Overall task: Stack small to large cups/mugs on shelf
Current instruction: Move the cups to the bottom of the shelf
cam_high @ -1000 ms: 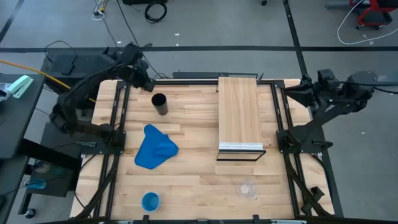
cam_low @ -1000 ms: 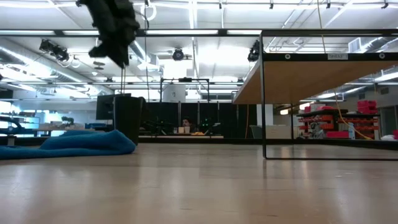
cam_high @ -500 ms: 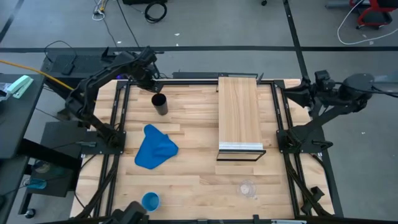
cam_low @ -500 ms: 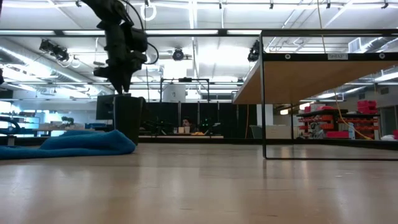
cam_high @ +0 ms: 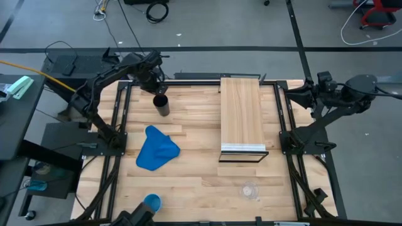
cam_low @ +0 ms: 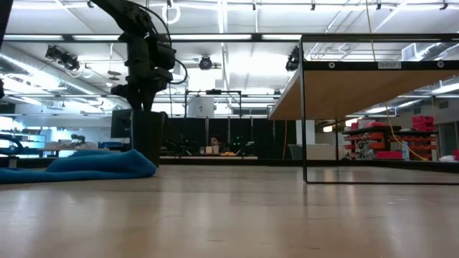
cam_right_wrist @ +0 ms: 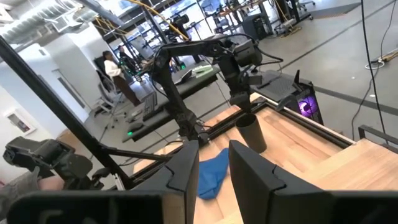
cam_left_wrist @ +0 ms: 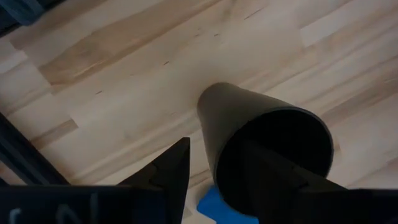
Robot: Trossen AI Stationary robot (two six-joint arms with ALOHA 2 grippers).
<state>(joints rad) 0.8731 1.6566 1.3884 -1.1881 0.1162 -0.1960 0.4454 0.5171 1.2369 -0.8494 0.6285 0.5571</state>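
The black cup (cam_high: pixel 162 105) (cam_low: pixel 147 136) stands upright on its base at the table's far left. My left gripper (cam_high: pixel 155 90) (cam_low: pixel 143 100) hangs open right at its rim. In the left wrist view (cam_left_wrist: pixel 214 149) one finger is outside the cup's wall (cam_left_wrist: pixel 214 124) and the other is over its mouth; no touch shows. The light-blue cup (cam_high: pixel 152 200) stands at the near edge and the clear cup (cam_high: pixel 250 189) at near right. The shelf (cam_high: pixel 242 113) (cam_low: pixel 358 79) stands on its black frame at centre right. My right gripper (cam_high: pixel 312 88) (cam_right_wrist: pixel 214 149) waits part open over the table's right edge.
A crumpled blue cloth (cam_high: pixel 156 149) (cam_low: pixel 86 165) lies between the black cup and the light-blue cup. A dark shape (cam_high: pixel 135 216) shows at the near edge beside the light-blue cup. Black frame rails run along the table's left and right sides. People show in the room beyond.
My left gripper has moved down and toward the table's right and near side, from high above the far-left corner to the black cup's rim. The dark shape has come in at the near edge beside the light-blue cup. The cups have stayed put.
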